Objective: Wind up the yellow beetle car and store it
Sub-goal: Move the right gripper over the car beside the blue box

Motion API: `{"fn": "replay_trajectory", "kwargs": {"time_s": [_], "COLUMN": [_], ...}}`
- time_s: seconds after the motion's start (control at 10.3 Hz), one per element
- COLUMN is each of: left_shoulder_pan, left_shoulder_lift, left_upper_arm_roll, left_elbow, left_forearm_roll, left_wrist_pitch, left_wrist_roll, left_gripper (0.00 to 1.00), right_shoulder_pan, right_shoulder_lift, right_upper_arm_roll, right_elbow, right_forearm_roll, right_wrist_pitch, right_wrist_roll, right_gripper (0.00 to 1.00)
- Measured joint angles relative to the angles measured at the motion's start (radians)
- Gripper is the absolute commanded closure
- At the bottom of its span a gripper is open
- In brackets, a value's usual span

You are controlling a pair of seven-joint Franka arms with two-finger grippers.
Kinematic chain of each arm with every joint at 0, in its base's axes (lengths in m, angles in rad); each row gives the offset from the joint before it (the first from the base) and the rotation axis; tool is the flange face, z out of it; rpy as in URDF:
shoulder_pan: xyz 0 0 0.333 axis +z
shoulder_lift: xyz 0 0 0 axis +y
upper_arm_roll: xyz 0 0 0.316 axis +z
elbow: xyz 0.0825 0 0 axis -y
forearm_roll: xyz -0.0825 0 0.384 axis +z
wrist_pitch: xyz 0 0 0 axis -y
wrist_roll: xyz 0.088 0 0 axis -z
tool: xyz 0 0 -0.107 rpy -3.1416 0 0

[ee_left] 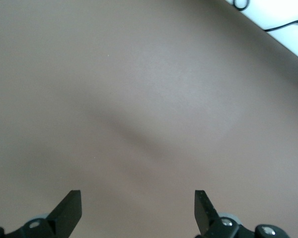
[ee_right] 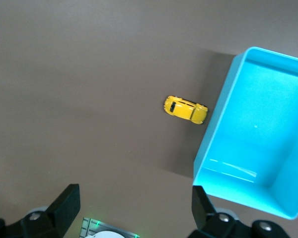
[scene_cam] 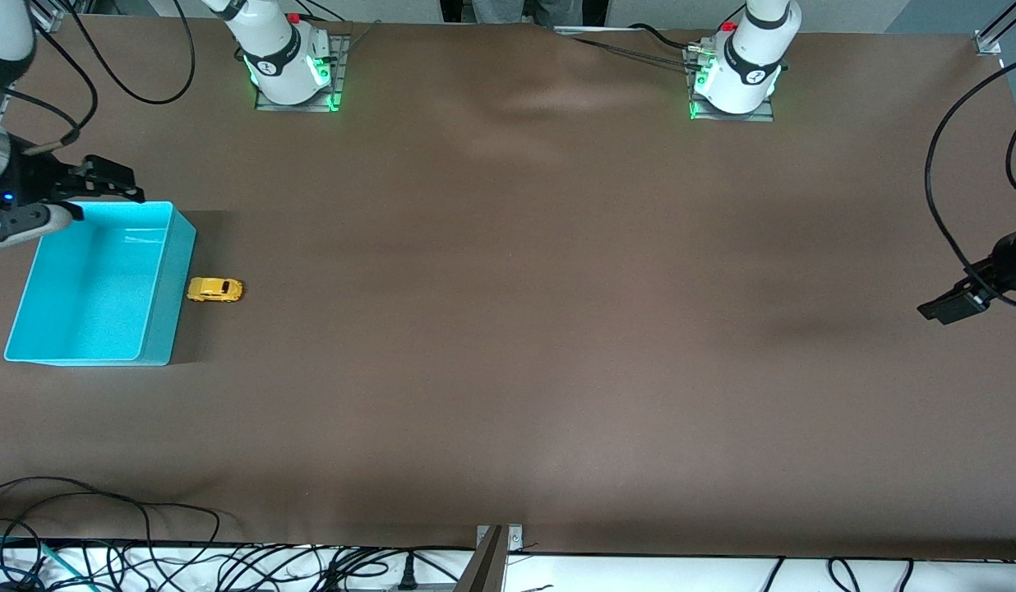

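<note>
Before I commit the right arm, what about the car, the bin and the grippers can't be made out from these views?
- yellow beetle car: too small in the front and right wrist views to show any wind-up part; whether it touches the blue bin is unclear.
- Blue bin: one corner hidden in the front view by the right gripper above it.
- Left gripper: partly cut off by the front view's edge; its wrist view shows only bare table and some cables past its edge.

A turquoise bin [scene_cam: 159, 316] sits on the brown table [scene_cam: 557, 329], toward the right arm's end.
</note>
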Motion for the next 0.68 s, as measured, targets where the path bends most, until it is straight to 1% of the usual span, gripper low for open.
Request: {"fn": "replay_trajectory", "kwargs": {"time_s": [0.1, 0.19, 0.29, 0.39, 0.58, 0.68], "left_shoulder_pan": [0.000, -0.001, -0.001, -0.001, -0.002, -0.002], "left_shoulder_lift": [-0.008, -0.012, -0.012, -0.012, -0.029, -0.036], "left_upper_arm_roll": [-0.010, -0.026, -0.041, -0.059, -0.097, -0.110], "left_elbow": [0.041, 0.061, 0.066, 0.068, 0.071, 0.071], "left_forearm_roll": [-0.001, -0.001, -0.003, -0.010, -0.023, -0.023], "left_wrist_pitch": [-0.034, -0.052, -0.056, -0.056, -0.057, -0.058], "left_wrist_roll": [0.086, 0.142, 0.161, 0.171, 0.176, 0.178], "left_gripper": [0.00, 0.00, 0.00, 0.00, 0.00, 0.00], "right_shoulder_pan": [-0.003, -0.015, -0.031, -0.041, -0.046, -0.050], "right_shoulder_lift": [-0.002, -0.002, 0.000, 0.000, -0.003, -0.003], "right_upper_arm_roll": [0.008, 0.008, 0.008, 0.008, 0.008, 0.008], "right_elbow": [-0.054, -0.126, -0.197, -0.248, -0.320, -0.367], "right_forearm_roll": [-0.001, -0.002, -0.004, -0.023, -0.081, -0.091], "right_wrist_pitch": [0.063, 0.148, 0.226, 0.276, 0.349, 0.401], "right_wrist_roll": [0.001, 0.000, -0.005, -0.011, -0.047, -0.079], "right_gripper": [0.00, 0.00, 0.00, 0.00, 0.00, 0.00]}}
